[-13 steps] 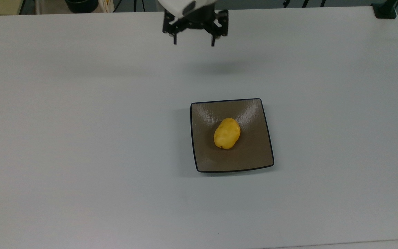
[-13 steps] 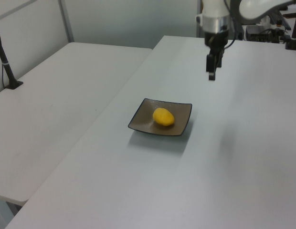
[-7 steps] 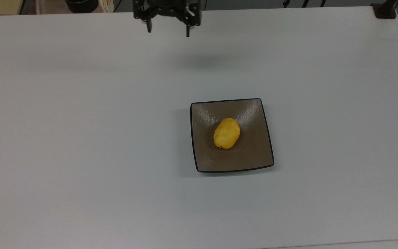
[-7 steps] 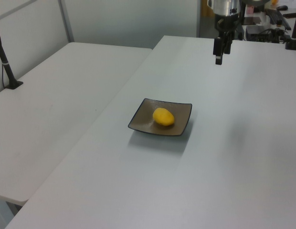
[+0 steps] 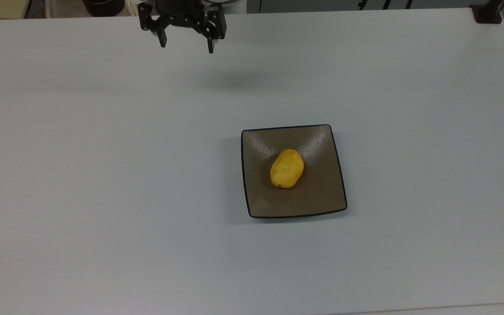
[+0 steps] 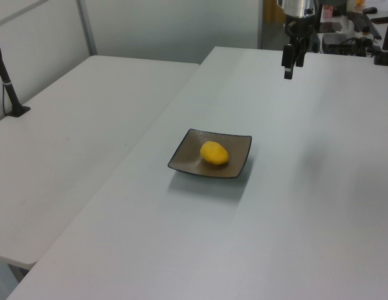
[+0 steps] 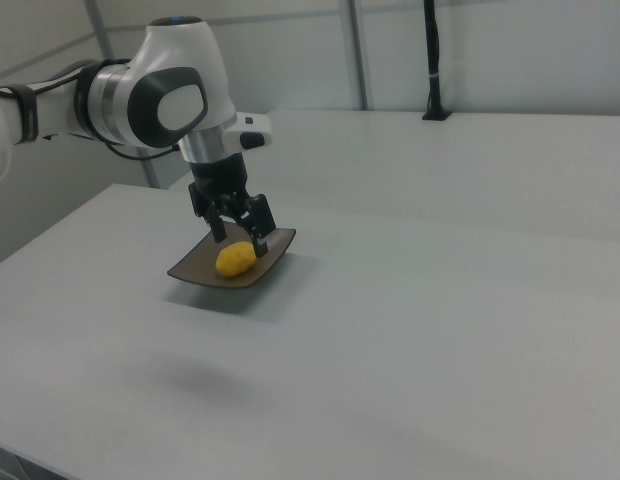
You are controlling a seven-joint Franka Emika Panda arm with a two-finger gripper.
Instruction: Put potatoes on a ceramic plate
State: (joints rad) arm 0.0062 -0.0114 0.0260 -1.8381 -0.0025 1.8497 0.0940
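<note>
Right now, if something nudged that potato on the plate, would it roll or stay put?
The potato looks rounded and glossy, so it would probably rock or roll. The plate's shallow dip may keep it inside.

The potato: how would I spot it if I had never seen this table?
Start at the big white table and find its one dish, a square brown plate with a dark rim. The potato lies in its middle: small, egg-shaped, glossy and bright yellow, the sole vivid colour there.
</note>
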